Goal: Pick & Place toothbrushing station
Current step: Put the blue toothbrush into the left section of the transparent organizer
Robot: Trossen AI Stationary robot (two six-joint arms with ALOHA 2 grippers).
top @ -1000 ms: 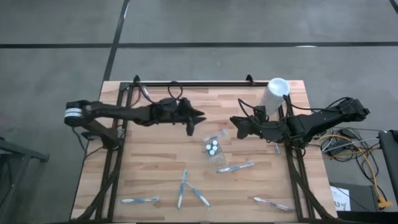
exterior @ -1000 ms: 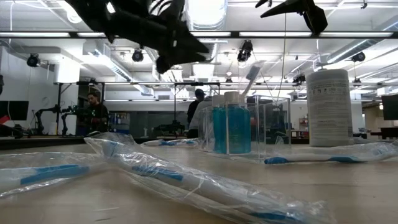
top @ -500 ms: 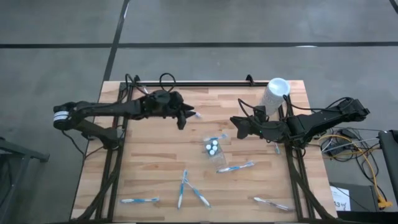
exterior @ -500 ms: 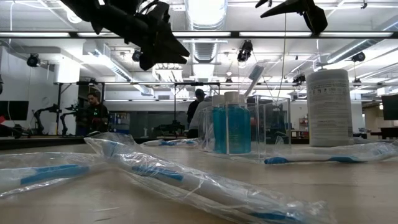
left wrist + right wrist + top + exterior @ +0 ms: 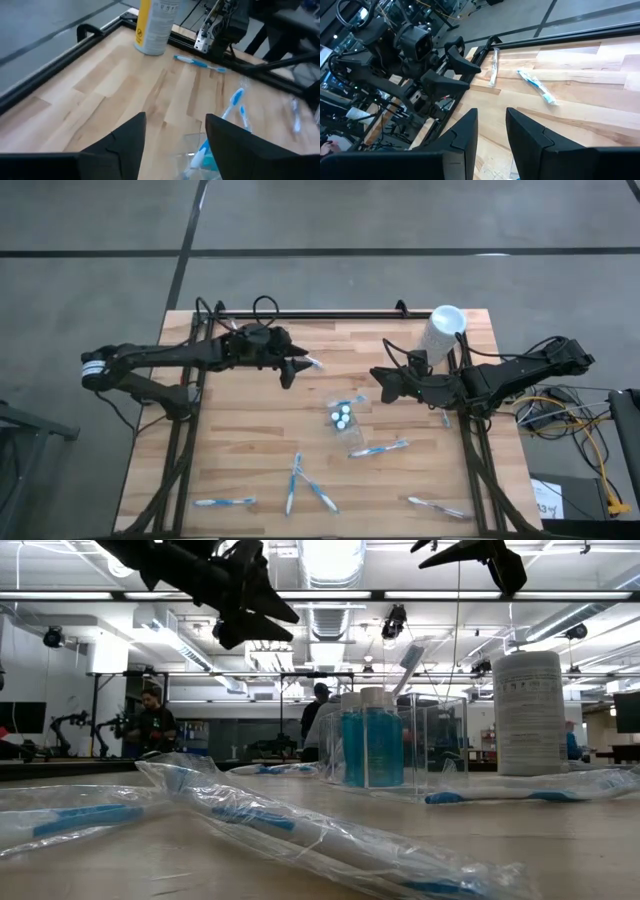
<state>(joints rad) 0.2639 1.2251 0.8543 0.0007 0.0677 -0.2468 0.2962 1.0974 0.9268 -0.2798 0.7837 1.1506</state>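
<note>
A clear plastic box [image 5: 342, 415] stands mid-table holding small blue white-capped tubes [image 5: 372, 745], with one toothbrush [image 5: 410, 660] sticking up out of it. Several blue-and-white toothbrushes lie flat on the wood, one [image 5: 378, 448] just near of the box and one [image 5: 311, 363] beyond the tips of my left gripper [image 5: 293, 367]. That gripper hangs open above the table's far left with nothing between its fingers [image 5: 130, 135]. My right gripper [image 5: 377, 375] hovers right of the box, its fingers [image 5: 467, 132] a little apart and empty.
A tall white cylinder [image 5: 443, 330] stands at the far right corner. More wrapped toothbrushes lie near the front edge [image 5: 225, 502], [image 5: 437, 506], and one [image 5: 494, 67] lies by the black rail [image 5: 300, 314] along the far edge. People stand in the room behind the table.
My left gripper has drawn back toward the table's left and far edge, rising a little, and its fingers have spread wider. A toothbrush that it stood over now shows on the wood just past its tips.
</note>
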